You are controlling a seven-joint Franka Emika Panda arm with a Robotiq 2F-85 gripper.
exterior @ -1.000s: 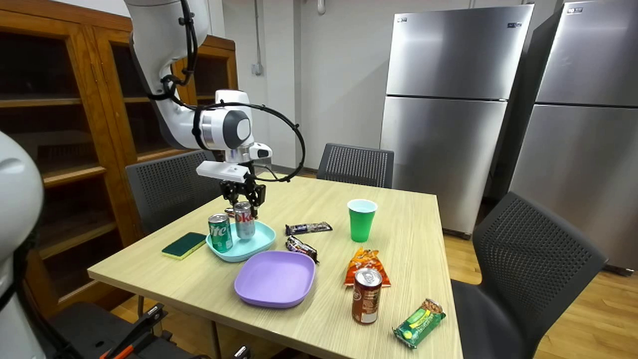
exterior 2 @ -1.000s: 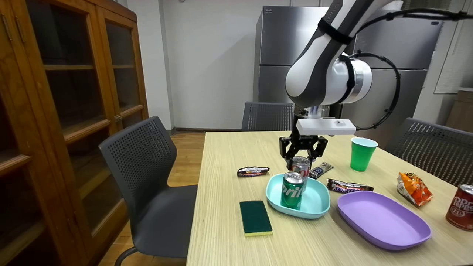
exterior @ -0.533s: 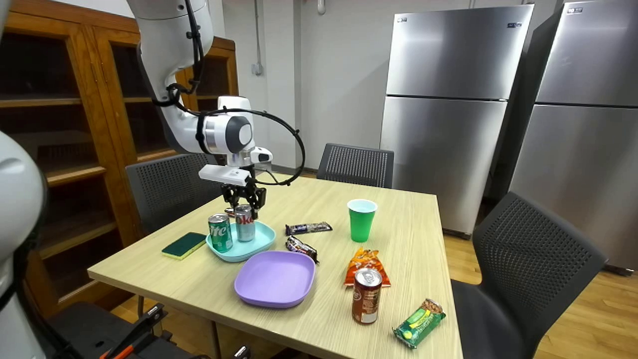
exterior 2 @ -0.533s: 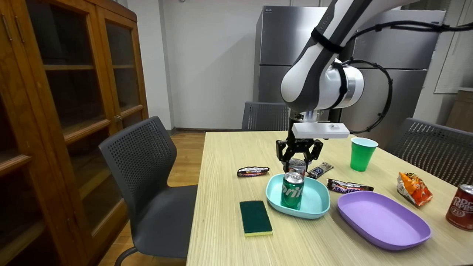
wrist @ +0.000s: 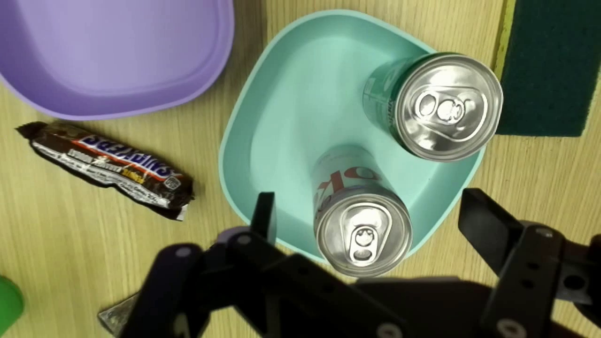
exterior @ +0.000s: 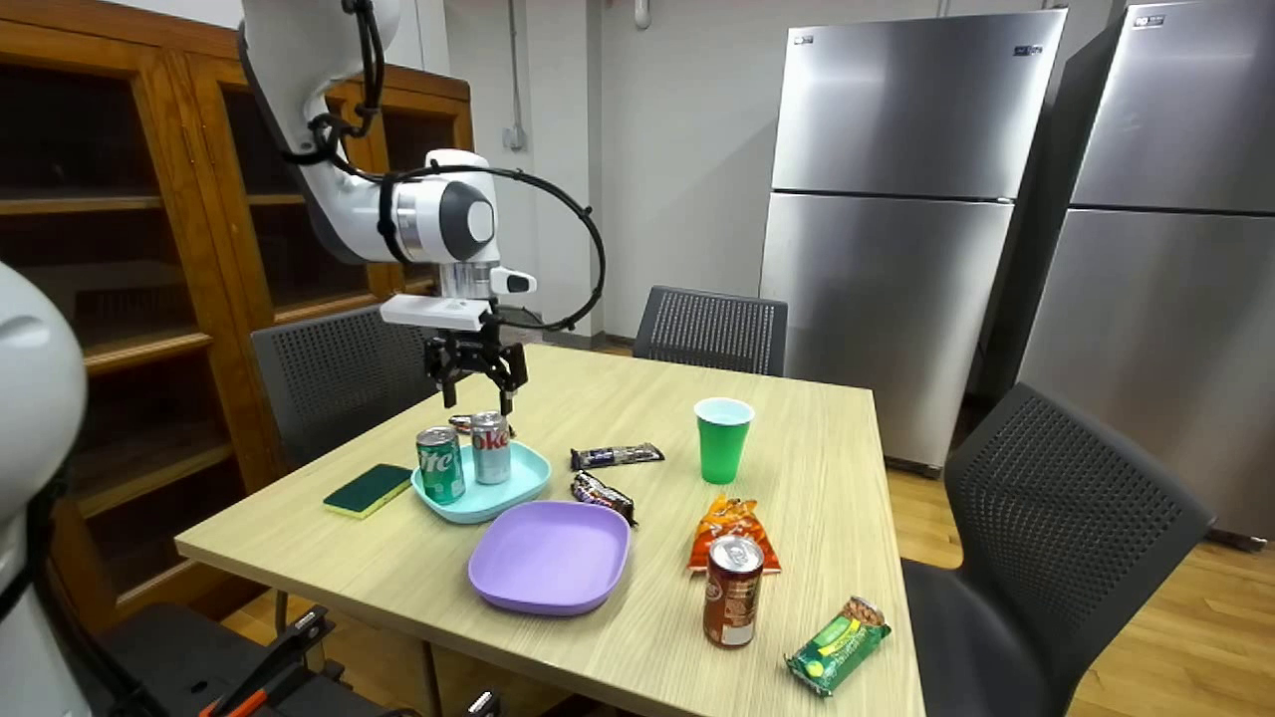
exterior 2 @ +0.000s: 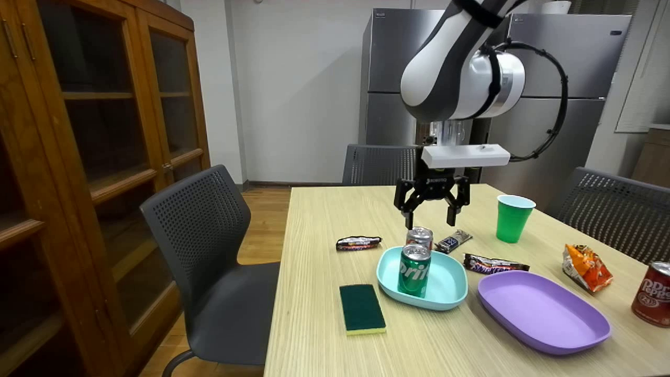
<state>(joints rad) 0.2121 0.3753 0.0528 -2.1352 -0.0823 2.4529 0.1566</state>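
Only an exterior view shows a crinkly green wrapper point(exterior: 838, 647); a metal Coke can point(exterior: 491, 450) stands below parted jaws.

pale wood table point(exterior: 807, 428): purple plate point(exterior: 550, 558) near the edge, snickers bar point(wrist: 112, 166) just beside it, dark-wrapped bar point(exterior: 618, 456) near that, third bar point(exterior 2: 358, 243) apart from both. green-and-yellow sponge point(exterior 2: 362, 309) lying flat, green side up. green cup point(exterior: 723, 443) upright. orange snack bag point(exterior: 732, 523) near upright dr pepper can point(exterior: 732, 597); green-wrapped bar point(exterior: 839, 647) also near can. around: dark chairs point(exterior 2: 199, 225), glass-door wooden cabinet point(exterior 2: 146, 104), two steel fridges point(exterior: 901, 119).
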